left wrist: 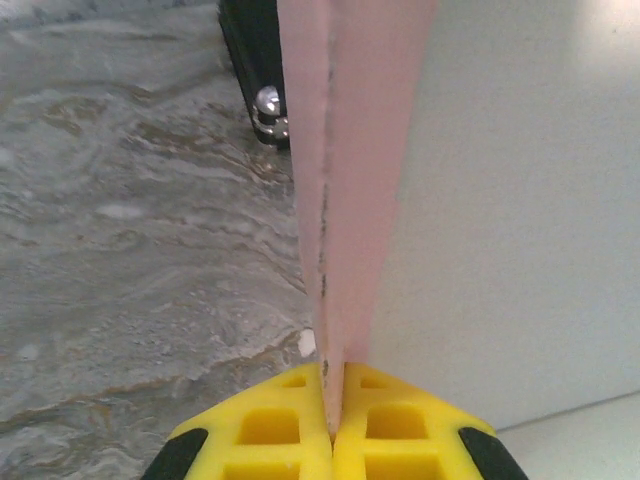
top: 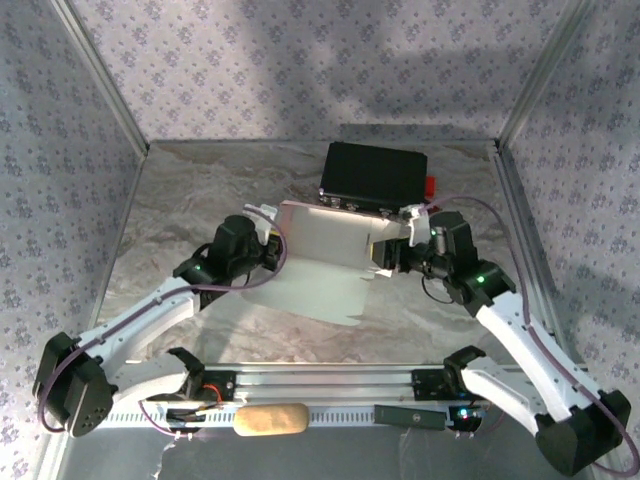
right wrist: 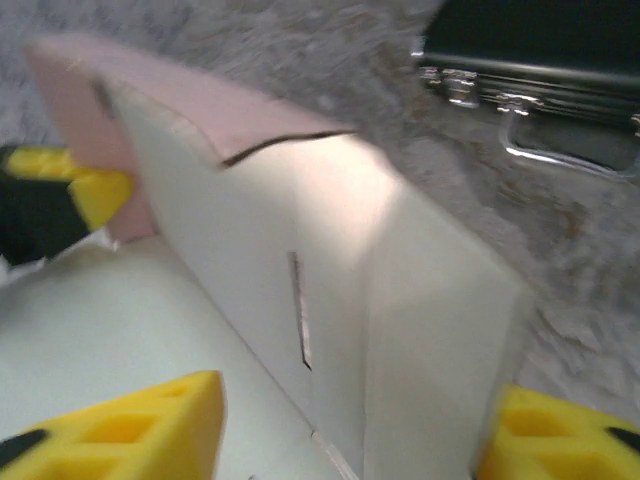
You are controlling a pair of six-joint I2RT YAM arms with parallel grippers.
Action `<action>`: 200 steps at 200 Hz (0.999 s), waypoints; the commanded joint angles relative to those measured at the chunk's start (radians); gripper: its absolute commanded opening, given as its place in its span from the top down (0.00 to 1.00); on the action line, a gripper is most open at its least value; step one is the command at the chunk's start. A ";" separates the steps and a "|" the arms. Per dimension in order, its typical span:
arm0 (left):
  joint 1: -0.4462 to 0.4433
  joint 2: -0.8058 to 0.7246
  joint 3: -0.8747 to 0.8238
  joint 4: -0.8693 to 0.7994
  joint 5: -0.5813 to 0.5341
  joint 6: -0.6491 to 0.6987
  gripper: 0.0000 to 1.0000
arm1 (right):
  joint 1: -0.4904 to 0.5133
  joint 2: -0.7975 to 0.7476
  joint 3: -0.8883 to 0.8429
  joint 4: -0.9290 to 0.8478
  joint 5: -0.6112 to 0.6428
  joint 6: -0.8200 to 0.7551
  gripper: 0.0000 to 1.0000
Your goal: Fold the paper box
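Note:
The paper box [top: 322, 250], pink outside and white inside, is partly folded at mid-table, one panel lifted above a flat white sheet [top: 305, 290]. My left gripper [top: 268, 236] pinches the panel's left edge. In the left wrist view its yellow fingers [left wrist: 290, 425] are shut on the thin pink flap [left wrist: 345, 200]. My right gripper [top: 393, 252] is at the box's right end. Its yellow fingers [right wrist: 140, 425] stand wide apart, with the folded white corner [right wrist: 430, 330] between them and not clamped. The left gripper's yellow finger [right wrist: 70, 190] shows at the box's far end.
A black case [top: 373, 173] with metal latches [right wrist: 525, 125] lies just behind the box, with a red tab [top: 431, 185] at its right. Patterned walls close in the marbled table [top: 200, 190] on three sides. A tan object [top: 270, 420] rests on the front rail.

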 commanded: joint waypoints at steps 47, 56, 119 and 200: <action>-0.169 -0.028 0.001 -0.032 -0.476 0.003 1.00 | -0.113 -0.117 0.236 -0.224 0.167 0.292 0.42; -0.186 -0.030 -0.005 -0.022 -0.500 0.002 1.00 | -0.102 -0.067 0.273 -0.227 0.145 0.333 0.45; -0.236 -0.028 -0.025 0.021 -0.559 -0.002 1.00 | 0.031 0.256 0.443 -0.211 0.161 0.474 0.49; -0.253 -0.034 -0.034 0.034 -0.561 0.004 1.00 | 0.060 0.407 0.465 -0.176 0.138 0.464 0.51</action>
